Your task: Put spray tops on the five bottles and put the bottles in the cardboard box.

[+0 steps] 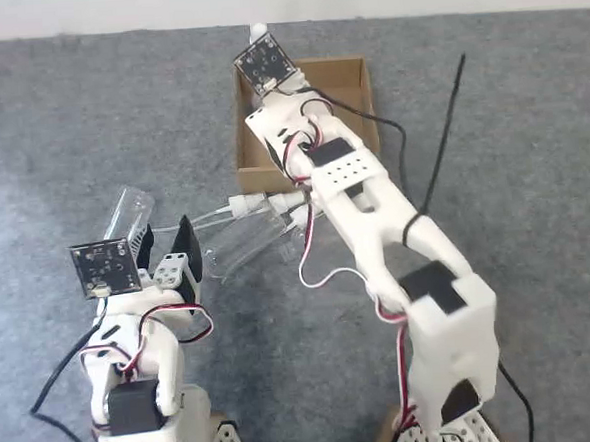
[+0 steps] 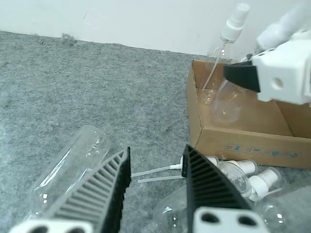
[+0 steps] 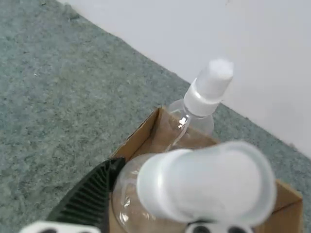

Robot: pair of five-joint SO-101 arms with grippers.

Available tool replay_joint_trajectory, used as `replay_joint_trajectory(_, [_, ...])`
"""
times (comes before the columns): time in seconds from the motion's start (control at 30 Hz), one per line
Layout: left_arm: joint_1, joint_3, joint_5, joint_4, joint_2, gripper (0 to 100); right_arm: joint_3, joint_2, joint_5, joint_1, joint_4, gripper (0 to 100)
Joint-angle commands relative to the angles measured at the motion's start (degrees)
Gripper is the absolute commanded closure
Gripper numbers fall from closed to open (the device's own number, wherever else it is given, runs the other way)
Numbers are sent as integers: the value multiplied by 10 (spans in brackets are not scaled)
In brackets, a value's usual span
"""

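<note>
Capped bottle [image 2: 224,99]: clear, white spray top [image 3: 210,87] fitted, tilted, lower part inside the walls of the cardboard box [image 2: 233,141]. Contact with the box floor not discernible.

Right claw [image 3: 138,194]: pinching the capped bottle on its body, black finger [image 2: 240,76] pressed against the bottle's side. Arm stretched out over the box in the high view.

Cardboard box: open-topped, brown, at the far side of the grey surface [image 1: 489,119].

Loose spray tops [image 2: 245,170]: white, clustered on the surface just outside the box's near wall, thin dip tubes [image 2: 155,170] pointing toward the left claw.

Left claw [image 2: 156,179]: part open, holding nothing, low over the surface, apart from the box.

Lying bottle [image 2: 68,167]: clear, on its side, just beside one finger of the left claw.

Second lying bottle [image 1: 248,246]: clear, on its side between the two arms, next to the loose spray tops.
</note>
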Motion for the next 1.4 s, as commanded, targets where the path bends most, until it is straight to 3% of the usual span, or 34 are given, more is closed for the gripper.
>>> replay_joint_trajectory(0.0, [-3,-13,8,-18,-12,834,-75,20,-8,9,-14,964])
replay_joint_trajectory(0.7, [2,-13,9,-18,-12,834,-195,186,-8,8,-14,963])
replay_joint_trajectory(0.93, [2,-13,9,-18,-12,834,-195,200,-8,7,-14,901])
replay_joint_trajectory(1.37, [1,-13,9,-18,-12,834,-195,194,-8,7,23,895])
